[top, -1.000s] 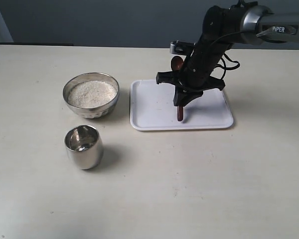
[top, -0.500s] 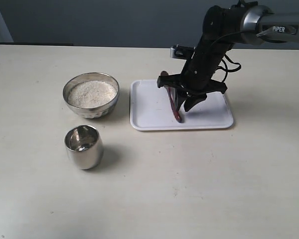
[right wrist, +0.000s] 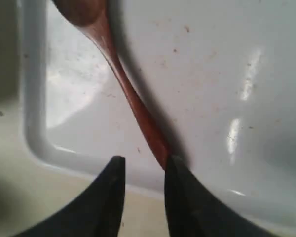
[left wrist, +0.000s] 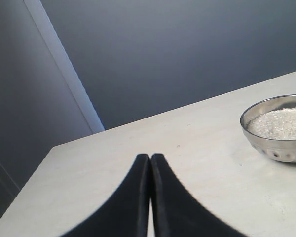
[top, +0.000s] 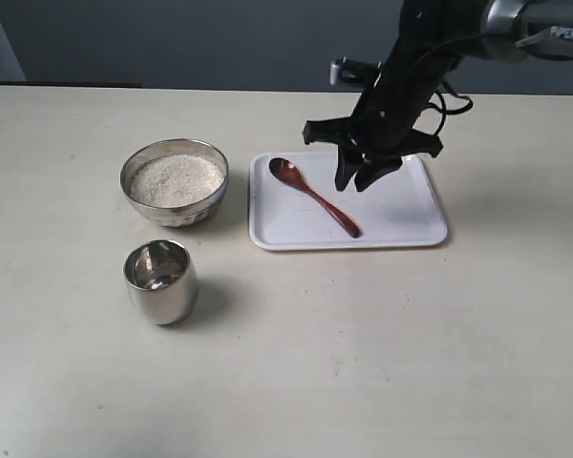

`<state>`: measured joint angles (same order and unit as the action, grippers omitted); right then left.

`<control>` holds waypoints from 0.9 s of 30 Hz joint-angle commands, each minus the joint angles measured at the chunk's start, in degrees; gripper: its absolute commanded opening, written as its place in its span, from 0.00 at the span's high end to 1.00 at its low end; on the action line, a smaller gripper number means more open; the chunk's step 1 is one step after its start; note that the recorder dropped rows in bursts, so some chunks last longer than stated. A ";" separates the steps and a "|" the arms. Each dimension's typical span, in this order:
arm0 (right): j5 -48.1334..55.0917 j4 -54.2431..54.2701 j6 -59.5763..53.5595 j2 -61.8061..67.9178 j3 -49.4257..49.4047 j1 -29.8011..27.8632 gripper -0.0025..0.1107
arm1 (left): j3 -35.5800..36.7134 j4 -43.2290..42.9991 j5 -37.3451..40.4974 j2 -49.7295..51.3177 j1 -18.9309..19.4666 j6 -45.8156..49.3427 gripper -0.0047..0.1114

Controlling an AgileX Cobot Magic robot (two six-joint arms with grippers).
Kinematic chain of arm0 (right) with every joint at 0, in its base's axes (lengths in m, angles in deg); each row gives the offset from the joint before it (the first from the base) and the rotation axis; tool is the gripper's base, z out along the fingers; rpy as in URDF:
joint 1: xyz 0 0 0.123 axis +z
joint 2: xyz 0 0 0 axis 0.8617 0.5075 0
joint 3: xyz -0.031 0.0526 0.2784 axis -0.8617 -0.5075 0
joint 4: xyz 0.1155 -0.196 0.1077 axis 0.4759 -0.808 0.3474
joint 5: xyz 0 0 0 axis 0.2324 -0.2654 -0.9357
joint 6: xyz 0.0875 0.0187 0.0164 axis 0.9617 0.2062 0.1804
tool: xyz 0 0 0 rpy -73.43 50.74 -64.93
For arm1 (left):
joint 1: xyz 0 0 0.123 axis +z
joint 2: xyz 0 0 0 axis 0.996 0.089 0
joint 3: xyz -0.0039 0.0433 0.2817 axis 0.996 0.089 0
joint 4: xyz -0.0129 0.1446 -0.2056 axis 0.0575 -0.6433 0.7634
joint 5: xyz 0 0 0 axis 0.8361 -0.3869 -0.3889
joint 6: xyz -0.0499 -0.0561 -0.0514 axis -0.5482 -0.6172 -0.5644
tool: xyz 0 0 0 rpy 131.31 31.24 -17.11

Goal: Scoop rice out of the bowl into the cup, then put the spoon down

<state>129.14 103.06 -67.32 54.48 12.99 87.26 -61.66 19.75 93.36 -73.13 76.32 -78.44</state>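
The dark wooden spoon point(top: 314, 196) lies flat in the white tray point(top: 411, 215), head toward the bowl; the right wrist view shows the spoon point(right wrist: 130, 96) stretched across the tray point(right wrist: 212, 74). My right gripper point(top: 358, 179) hangs open just above the tray, apart from the spoon. In its own view the right gripper point(right wrist: 145, 165) holds nothing, the handle's end beside one finger. The metal bowl point(top: 174, 181) with white rice point(top: 176, 177) sits at left, the steel cup point(top: 159, 280) in front of it. My left gripper point(left wrist: 150, 159) is shut, empty, high over the table.
The bowl point(left wrist: 278, 128) with rice point(left wrist: 281, 122) appears in the left wrist view, off to one side of the gripper. A grey wall runs behind the table's far edge.
My right gripper opened and let go of the spoon, which fell from near upright to flat in the tray. The gripper then rose a little. Bowl and cup have not moved.
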 commanded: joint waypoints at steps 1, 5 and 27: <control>-0.52 -1.73 -1.34 -8.18 -0.25 0.65 0.85 | -0.13 0.26 -0.17 -0.31 -0.22 -0.30 0.96; -5.75 -3.74 -2.56 -16.58 -5.52 2.86 0.98 | -0.13 0.26 -0.17 -0.31 -0.22 -0.30 0.96; -59.00 -2.84 -2.56 -60.45 -64.11 4.99 0.98 | -0.13 0.26 -0.28 -0.31 -0.22 -0.30 0.96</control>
<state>71.54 100.25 -69.42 -5.11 -50.08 92.23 -61.66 19.75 93.36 -73.13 76.32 -78.44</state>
